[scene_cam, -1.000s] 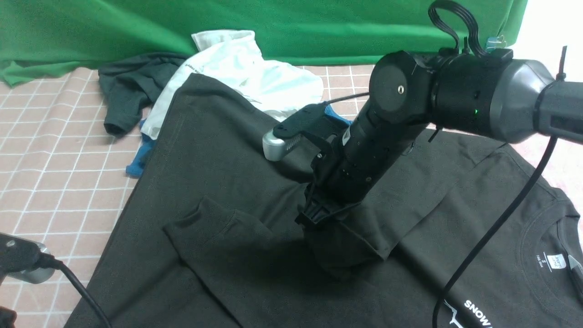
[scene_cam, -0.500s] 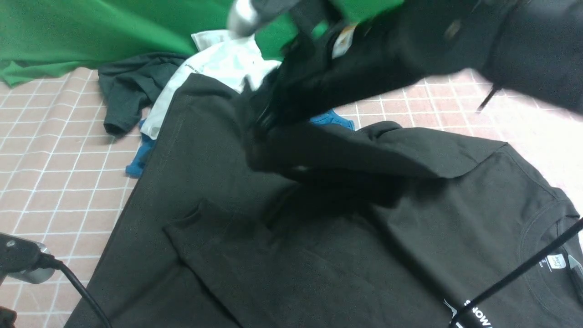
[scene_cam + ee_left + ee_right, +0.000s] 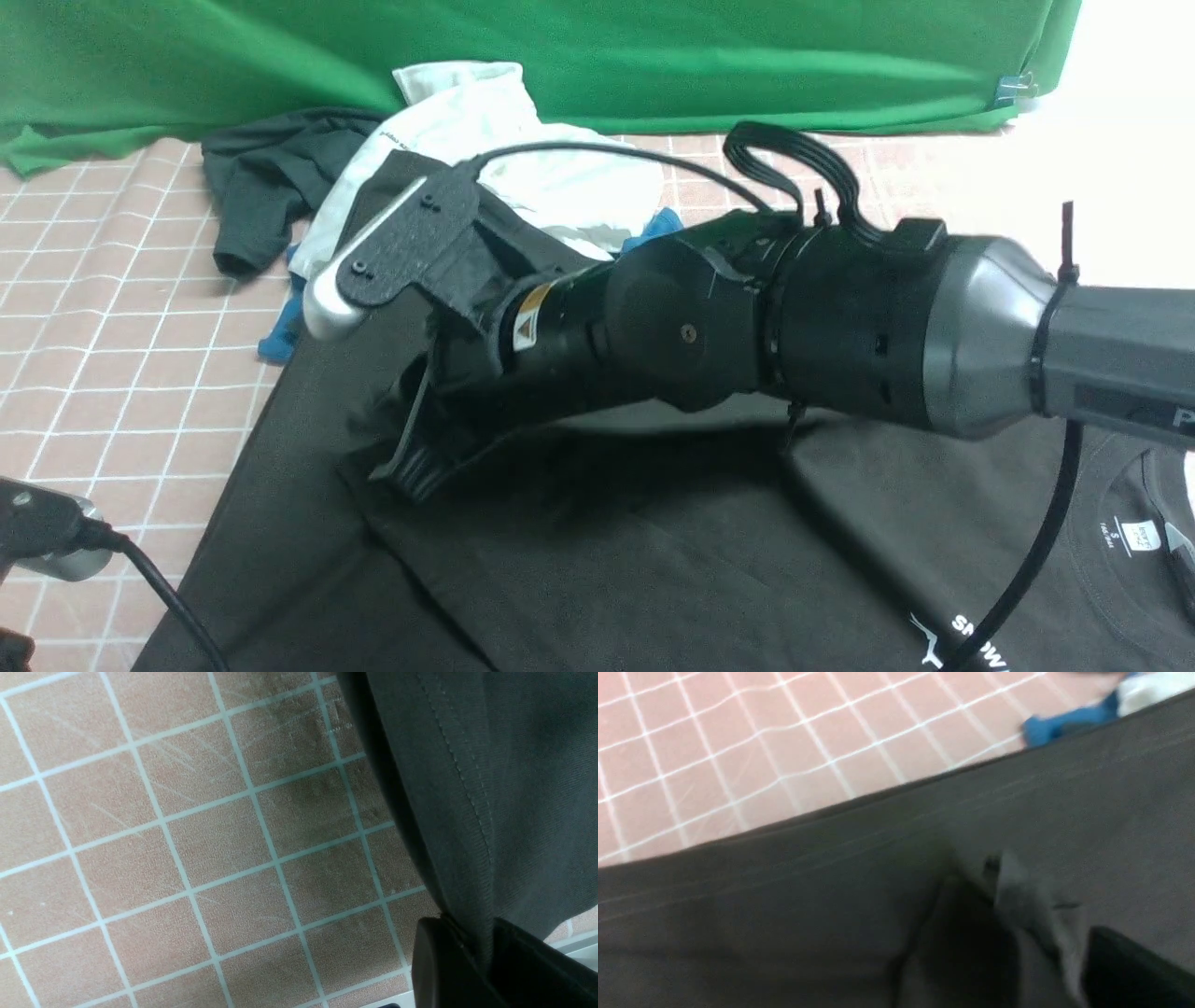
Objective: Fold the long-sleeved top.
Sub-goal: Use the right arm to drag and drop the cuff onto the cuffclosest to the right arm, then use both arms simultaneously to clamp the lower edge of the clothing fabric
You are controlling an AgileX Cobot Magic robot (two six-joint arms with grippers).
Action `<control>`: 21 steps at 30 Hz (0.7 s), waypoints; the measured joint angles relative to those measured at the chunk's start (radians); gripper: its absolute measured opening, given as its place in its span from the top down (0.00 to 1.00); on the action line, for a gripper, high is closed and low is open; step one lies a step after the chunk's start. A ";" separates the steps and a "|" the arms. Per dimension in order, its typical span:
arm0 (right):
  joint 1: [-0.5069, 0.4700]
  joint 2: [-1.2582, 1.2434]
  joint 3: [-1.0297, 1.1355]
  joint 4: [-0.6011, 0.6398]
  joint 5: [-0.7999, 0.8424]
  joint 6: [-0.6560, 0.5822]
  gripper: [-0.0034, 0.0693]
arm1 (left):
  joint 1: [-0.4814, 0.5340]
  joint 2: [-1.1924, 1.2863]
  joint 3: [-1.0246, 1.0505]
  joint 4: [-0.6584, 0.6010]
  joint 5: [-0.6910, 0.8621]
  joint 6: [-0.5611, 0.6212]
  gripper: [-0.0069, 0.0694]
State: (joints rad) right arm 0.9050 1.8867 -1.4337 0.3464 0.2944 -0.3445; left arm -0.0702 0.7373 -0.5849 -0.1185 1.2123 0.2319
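Here, in the front view, the long-sleeved top (image 3: 653,560) lies spread across the pink checked cloth (image 3: 121,373). Its white print (image 3: 971,639) and collar label (image 3: 1134,537) sit at its near right end. The right gripper (image 3: 411,462) hangs low over the top's left part, just inside its left edge, and its jaws are too dark here to tell how they stand. A white shirt (image 3: 523,149) touches the top's far corner. A dark green tee (image 3: 261,177) lies beyond that corner, and a blue cloth (image 3: 278,338) lies just beside the top's left edge.

In the left wrist view, the left gripper (image 3: 476,952) is clamped tight on the top's stitched hem (image 3: 467,788), above the checked cloth.

The right wrist view is blurred. A raised fold (image 3: 1027,905) of the top stands by the dark fingers (image 3: 1134,970), and I cannot tell whether they grip it.
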 joint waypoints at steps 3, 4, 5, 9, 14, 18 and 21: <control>0.003 0.000 0.000 0.001 0.060 0.028 0.23 | 0.000 0.000 0.000 -0.001 0.000 0.000 0.90; 0.004 0.000 0.000 0.001 0.089 0.036 0.16 | 0.000 0.000 0.000 -0.002 0.000 0.000 0.90; 0.004 -0.001 -0.003 0.000 0.122 0.043 0.12 | 0.000 0.000 0.000 -0.003 0.000 0.000 0.90; -0.004 -0.038 -0.035 -0.018 0.263 0.050 0.21 | 0.000 0.000 0.000 -0.003 0.000 0.004 0.90; -0.059 -0.177 -0.060 -0.125 0.493 0.078 0.72 | 0.000 0.000 0.000 -0.003 0.000 0.006 0.90; -0.088 -0.295 0.023 -0.250 0.616 0.159 0.86 | 0.000 0.000 0.000 -0.003 0.000 0.031 0.90; -0.093 -0.424 0.190 -0.374 0.701 0.233 0.85 | 0.000 0.000 0.000 -0.003 0.000 0.044 0.90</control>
State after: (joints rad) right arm 0.8116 1.4630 -1.2437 -0.0276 0.9954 -0.1114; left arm -0.0702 0.7373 -0.5849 -0.1213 1.2123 0.2756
